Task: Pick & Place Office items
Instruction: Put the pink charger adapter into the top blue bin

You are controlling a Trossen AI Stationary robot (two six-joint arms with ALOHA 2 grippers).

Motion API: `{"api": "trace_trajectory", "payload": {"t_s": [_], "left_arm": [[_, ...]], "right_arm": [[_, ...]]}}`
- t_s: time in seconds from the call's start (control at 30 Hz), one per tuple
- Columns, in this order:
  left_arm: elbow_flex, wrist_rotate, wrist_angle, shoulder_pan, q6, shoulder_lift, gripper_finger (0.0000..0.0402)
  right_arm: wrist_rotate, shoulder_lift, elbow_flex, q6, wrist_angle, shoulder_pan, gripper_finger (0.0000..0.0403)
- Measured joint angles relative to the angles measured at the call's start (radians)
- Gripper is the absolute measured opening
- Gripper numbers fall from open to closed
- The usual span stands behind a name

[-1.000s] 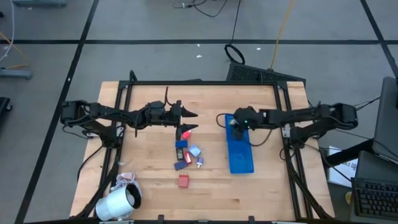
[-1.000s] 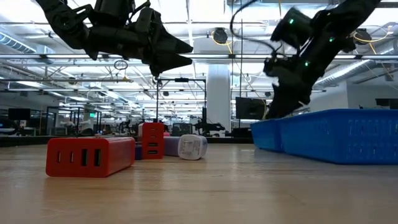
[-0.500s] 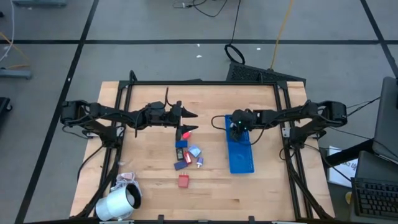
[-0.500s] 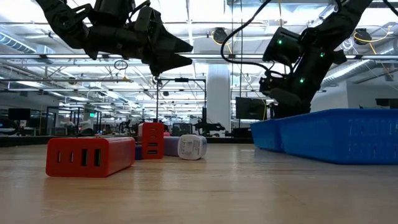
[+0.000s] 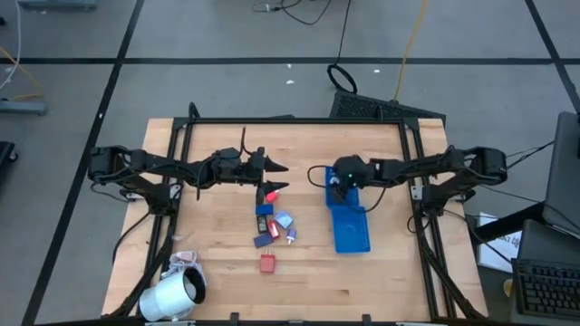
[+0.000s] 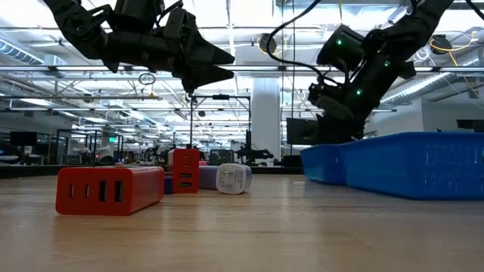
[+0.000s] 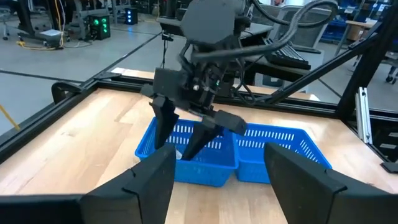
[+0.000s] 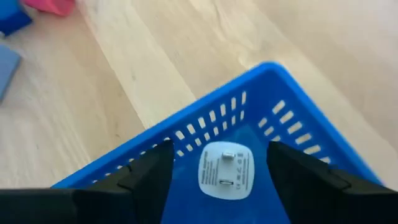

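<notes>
Several small office items lie in a cluster at the table's middle: a red block [image 5: 267, 263], a dark blue one [image 5: 263, 241], a light blue one [image 5: 283, 220] and a pink-red one [image 5: 269, 194]. A white plug block [image 8: 226, 170] lies flat on the floor of the blue tray's far end compartment [image 8: 267, 87]. My right gripper [image 8: 221, 146] stands open over it, slanting down, a finger on each side of it, apart from it. My left gripper [image 5: 279, 177] hangs open and level above the pink-red piece, high over the table [image 6: 219, 66].
The long blue tray [image 5: 349, 222] lies right of the cluster. A big white roll [image 5: 172, 294] lies at the near left corner. In the low view a red block [image 6: 110, 189] sits nearest, with an upright red one [image 6: 184, 171] behind. Bare wood lies between cluster and tray.
My right gripper has shifted a little toward the table's left over the tray's far end and sunk slightly into it. My left gripper has kept still.
</notes>
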Motion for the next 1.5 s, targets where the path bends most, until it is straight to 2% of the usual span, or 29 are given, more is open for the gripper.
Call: {"api": "trace_trajectory", "payload": {"t_s": [0.37, 0.53, 0.67, 0.8, 0.9, 1.0, 1.13, 1.5], "left_arm": [[0.0, 0.0, -0.011, -0.002, -0.043, 0.0, 0.0268], [0.0, 0.001, -0.111, -0.008, -0.085, 0.0, 0.026], [0.008, -0.008, -0.27, -0.038, -0.167, 0.0, 0.025], [0.079, -0.013, -0.574, -0.088, -0.154, 0.001, 0.0246], [0.142, -0.1, -0.807, -0.119, -0.103, 0.001, 0.0248], [0.187, -0.197, -0.918, -0.132, -0.128, 0.001, 0.0247], [0.193, -0.212, -0.932, -0.132, -0.202, 0.006, 0.0248], [0.194, -0.244, -0.912, -0.13, -0.242, 0.098, 0.0231]], "right_arm": [[-0.022, -0.223, -0.001, -0.024, 0.0, 0.0, 0.0241], [-0.02, -0.352, -0.033, -0.085, 0.019, 0.02, 0.0237], [-0.02, -0.44, -0.061, -0.093, 0.024, 0.033, 0.0237], [-0.019, -0.498, -0.106, -0.11, 0.069, 0.034, 0.0237], [-0.019, -0.525, -0.133, -0.124, 0.102, 0.034, 0.0237], [-0.02, -0.538, -0.152, -0.138, 0.134, 0.034, 0.0234], [-0.022, -0.542, -0.154, -0.142, 0.136, 0.033, 0.0231], [-0.023, -0.541, -0.154, -0.142, 0.143, 0.033, 0.0226]]}}
